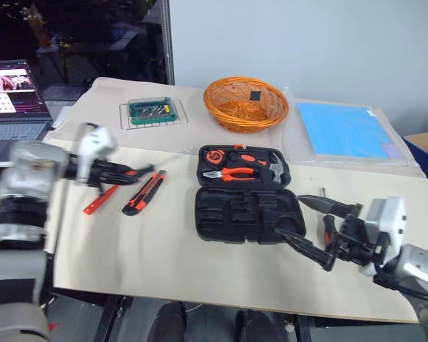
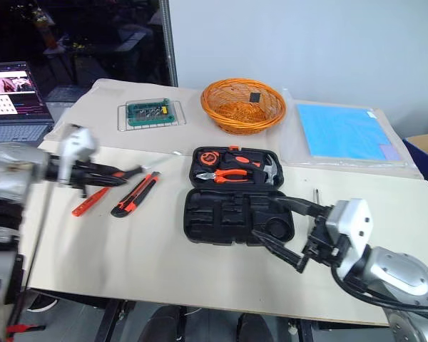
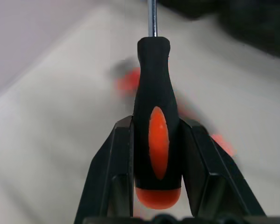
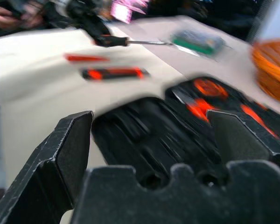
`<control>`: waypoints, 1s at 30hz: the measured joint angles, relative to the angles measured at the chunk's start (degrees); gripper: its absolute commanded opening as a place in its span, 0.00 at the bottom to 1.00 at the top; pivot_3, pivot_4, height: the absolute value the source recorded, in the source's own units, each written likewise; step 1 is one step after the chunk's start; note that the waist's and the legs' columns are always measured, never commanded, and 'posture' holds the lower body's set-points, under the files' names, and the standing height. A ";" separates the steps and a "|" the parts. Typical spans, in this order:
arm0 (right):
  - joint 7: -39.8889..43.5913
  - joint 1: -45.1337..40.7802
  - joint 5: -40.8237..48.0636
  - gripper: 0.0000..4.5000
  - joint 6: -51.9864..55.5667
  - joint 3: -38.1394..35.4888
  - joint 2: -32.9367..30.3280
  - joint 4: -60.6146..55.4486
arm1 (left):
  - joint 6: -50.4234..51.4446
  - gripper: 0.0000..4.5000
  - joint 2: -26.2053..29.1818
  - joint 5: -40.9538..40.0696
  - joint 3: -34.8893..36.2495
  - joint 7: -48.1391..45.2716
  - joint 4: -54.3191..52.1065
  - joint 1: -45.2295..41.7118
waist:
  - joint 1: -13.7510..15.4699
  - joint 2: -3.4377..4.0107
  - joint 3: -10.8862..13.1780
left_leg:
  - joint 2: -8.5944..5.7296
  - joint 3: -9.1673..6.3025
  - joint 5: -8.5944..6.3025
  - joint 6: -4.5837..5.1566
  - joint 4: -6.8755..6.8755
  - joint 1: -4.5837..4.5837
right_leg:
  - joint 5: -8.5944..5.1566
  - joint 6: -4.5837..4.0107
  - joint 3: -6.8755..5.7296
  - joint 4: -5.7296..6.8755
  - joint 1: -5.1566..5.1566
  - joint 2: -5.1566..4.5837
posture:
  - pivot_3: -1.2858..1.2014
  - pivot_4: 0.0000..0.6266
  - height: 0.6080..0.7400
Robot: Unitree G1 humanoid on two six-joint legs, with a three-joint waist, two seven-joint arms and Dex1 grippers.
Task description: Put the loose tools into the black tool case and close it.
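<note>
Rubbery black-and-orange screwdriver [image 3: 157,126] sits clamped in the left jaws; right jaws gape apart.

Worktop [image 1: 164,263] carries everything. Tool case [image 1: 246,214] lies open near centre, lid half behind, tray half in front; pliers [image 1: 232,173] and hammer [image 1: 277,168] sit in the rear half. Basket [image 1: 245,103] behind the case. Wire rack [image 1: 153,112] left of basket. Folder [image 1: 340,130] right of basket. Utility knife [image 1: 144,192] lies left of the case; slimmer one [image 1: 100,200] just left of the knife. Left tool [image 3: 154,154] above these, clamped on a screwdriver [image 3: 156,116]. Right tool [image 1: 310,228] just right of the case, fingers spread. Laptop [image 1: 11,100] at far left.
</note>
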 measured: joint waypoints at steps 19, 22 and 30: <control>1.12 10.84 -0.15 1.00 -2.91 -11.61 1.66 -2.33 | 11.27 0.20 -17.68 10.08 -18.81 12.08 -3.17 -8.26 | -1.66 0.54 0.03 | -0.01 -0.32 -0.02 0.02 0.37 0.53 | -0.44 0.04 0.17 0.24 0.62 0.21 | 0.52 0.24 1.00; 0.72 9.82 -0.16 1.00 -2.79 -10.83 1.46 -2.43 | 8.59 0.20 -18.34 11.39 -19.49 12.82 0.14 -9.78 | -1.45 0.56 0.05 | -0.03 -0.33 -0.02 0.02 0.37 0.46 | -0.44 0.05 0.17 0.20 0.60 0.21 | 0.52 0.24 1.00; -0.57 9.32 -0.14 1.00 -2.19 -9.93 0.90 -2.86 | -0.93 0.20 -19.71 14.50 -20.99 13.05 6.86 -12.10 | -1.35 0.56 0.05 | -0.04 -0.39 -0.03 0.04 0.37 0.40 | -0.45 0.06 0.14 0.15 0.62 0.21 | 0.52 0.24 1.00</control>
